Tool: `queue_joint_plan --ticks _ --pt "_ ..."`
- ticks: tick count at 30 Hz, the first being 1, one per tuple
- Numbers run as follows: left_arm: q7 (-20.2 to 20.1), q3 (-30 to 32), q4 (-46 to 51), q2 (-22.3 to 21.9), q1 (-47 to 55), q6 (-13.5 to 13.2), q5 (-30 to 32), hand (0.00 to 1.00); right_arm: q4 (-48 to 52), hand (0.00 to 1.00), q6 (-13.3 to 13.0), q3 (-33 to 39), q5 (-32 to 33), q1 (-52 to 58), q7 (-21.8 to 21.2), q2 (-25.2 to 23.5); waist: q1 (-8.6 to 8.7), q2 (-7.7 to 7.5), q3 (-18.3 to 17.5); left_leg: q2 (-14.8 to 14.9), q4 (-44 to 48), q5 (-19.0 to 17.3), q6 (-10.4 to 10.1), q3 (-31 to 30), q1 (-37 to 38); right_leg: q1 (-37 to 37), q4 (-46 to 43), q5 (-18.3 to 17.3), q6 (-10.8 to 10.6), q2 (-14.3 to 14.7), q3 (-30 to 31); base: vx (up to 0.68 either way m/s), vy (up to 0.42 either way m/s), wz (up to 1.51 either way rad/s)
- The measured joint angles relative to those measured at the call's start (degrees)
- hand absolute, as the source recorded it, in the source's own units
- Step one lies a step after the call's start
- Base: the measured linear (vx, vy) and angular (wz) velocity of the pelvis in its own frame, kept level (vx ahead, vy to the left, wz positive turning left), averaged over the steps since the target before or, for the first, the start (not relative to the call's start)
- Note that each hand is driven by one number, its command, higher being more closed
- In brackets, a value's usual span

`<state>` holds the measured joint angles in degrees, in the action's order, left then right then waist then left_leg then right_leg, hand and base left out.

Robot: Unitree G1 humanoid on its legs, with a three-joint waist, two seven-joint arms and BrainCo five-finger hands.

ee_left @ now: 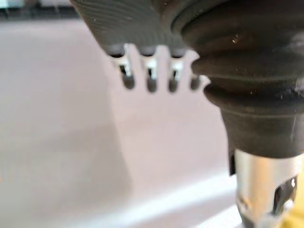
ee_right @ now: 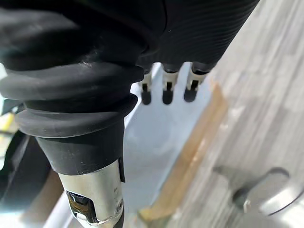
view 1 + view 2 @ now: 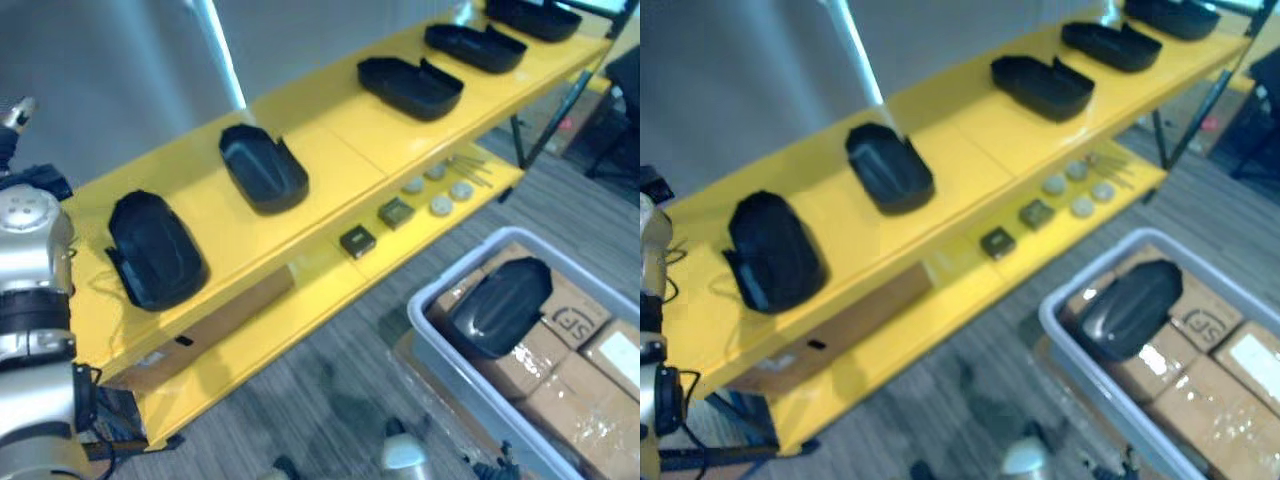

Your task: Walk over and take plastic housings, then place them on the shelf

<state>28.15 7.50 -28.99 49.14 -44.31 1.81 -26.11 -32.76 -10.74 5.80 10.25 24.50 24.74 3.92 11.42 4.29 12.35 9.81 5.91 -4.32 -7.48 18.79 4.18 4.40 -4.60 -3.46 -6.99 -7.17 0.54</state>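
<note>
Yellow shelf [image 3: 340, 140], black housings [image 3: 262, 167] spaced along it, grey carpet [image 3: 330, 400] below

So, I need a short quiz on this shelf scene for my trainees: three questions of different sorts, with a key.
1. How many black plastic housings lie on the top level of the yellow shelf?
2. True or false: the lone housing in the grey bin rests on cardboard boxes.
3. What does the right robot hand hold? A) a housing B) nothing C) a small box

Key: 1. five; 2. true; 3. B
</note>
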Motion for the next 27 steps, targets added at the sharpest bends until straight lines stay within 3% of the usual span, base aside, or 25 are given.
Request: queue_joint_plan --ticks 1,2,6,10,12,14,17,21,23,27 --pt "-0.95 0.11 1.08 0.04 0.02 -0.76 -0.87 0.0 -0.56 0.0 -0.01 0.05 0.01 -0.31 0.37 -0.01 -0.25 -0.05 -0.32 -0.16 -0.37 0.36 0.1 -0.41 0.01 0.22 0.1 -0.01 0.02 -0.09 -0.44 -0.03 -0.017 0.29" --pt "-2.61 0.28 4.1 0.04 0.67 -2.02 -1.52 1.0 -1.56 0.0 -0.03 0.25 0.05 -0.84 0.57 0.01 -0.56 -0.23 -0.75 -0.54 -1.46 1.13 0.07 -1.1 0.31 0.83 0.32 -0.03 0.06 -0.3 -1.44 -0.04 -0.015 0.28" --pt "-8.51 6.75 20.15 -2.22 15.05 -7.45 -7.35 1.0 -4.33 0.0 -0.05 2.06 0.19 -2.33 1.75 -0.19 -1.84 0.03 -3.93 -1.12 -4.89 3.0 -0.04 -1.8 1.13 1.05 0.9 -0.3 0.28 -0.43 -2.52 -0.02 -0.015 0.18" --pt "-18.84 11.06 41.96 -18.83 36.42 -11.9 -7.79 1.0 -5.12 0.0 0.75 6.13 -0.08 -1.63 3.17 -2.19 -4.12 -0.31 -5.67 -1.82 -8.4 4.55 -0.05 -3.55 2.84 2.67 1.34 -0.9 0.2 -0.69 -4.79 -0.01 -0.015 0.26" --pt "-25.2 8.96 51.44 -29.38 48.43 -12.3 -7.68 1.0 -5.11 0.0 0.91 7.47 -0.9 -1.36 4.01 -4.41 -5.43 -1.05 -5.99 -2.02 -10.15 5.83 0.01 -4.52 2.82 2.5 1.43 -0.97 0.28 -0.62 -5.85 0.0 -0.015 0.27" --pt "-27.36 5.86 52.83 -34.23 54.0 -12.83 -5.88 1.0 -5.14 0.0 1.04 7.79 -2.09 -1.09 4.21 -5.63 -6.13 -1.3 -5.93 -2.23 -10.43 6.17 -0.01 -5.54 2.67 2.75 1.42 -0.98 0.28 -0.76 -6.69 -0.01 -0.008 0.2" --pt "-29.36 0.4 52.46 -37.63 57.97 -14.11 -4.73 1.0 -5.69 0.0 1.06 8.2 -2.36 -1.38 4.2 -6.32 -6.23 -1.16 -5.84 -2.51 -10.45 6.26 0.09 -5.79 2.62 2.88 1.37 -0.99 0.21 -1.03 -6.87 -0.01 0.003 0.07" --pt "-29.13 -8.48 47.45 -38.9 58.25 -16.0 2.76 1.0 -6.99 0.0 1.01 7.96 -1.28 -1.39 5.15 -5.88 -6.22 -1.26 -5.77 -2.57 -10.52 6.35 0.19 -5.82 2.69 2.74 1.27 -1.01 0.17 -1.14 -6.9 0.0 0.0 0.0" --pt "-27.84 -12.73 41.94 -39.25 57.65 -15.93 5.04 1.0 -7.4 0.0 0.97 7.39 -0.99 -1.58 5.36 -5.47 -6.06 -1.19 -5.79 -2.55 -10.74 6.36 0.19 -5.81 2.69 2.68 1.35 -1.01 0.17 -1.15 -6.93 0.0 0.0 0.0" --pt "-22.67 -15.19 34.1 -40.69 55.82 -15.3 8.19 1.0 -9.32 0.0 0.69 5.32 -0.29 -2.34 5.38 -4.28 -6.03 -1.64 -5.57 -2.51 -10.81 6.36 0.17 -5.75 2.66 2.66 1.71 -1.01 0.14 -1.13 -6.95 0.0 0.0 0.0"
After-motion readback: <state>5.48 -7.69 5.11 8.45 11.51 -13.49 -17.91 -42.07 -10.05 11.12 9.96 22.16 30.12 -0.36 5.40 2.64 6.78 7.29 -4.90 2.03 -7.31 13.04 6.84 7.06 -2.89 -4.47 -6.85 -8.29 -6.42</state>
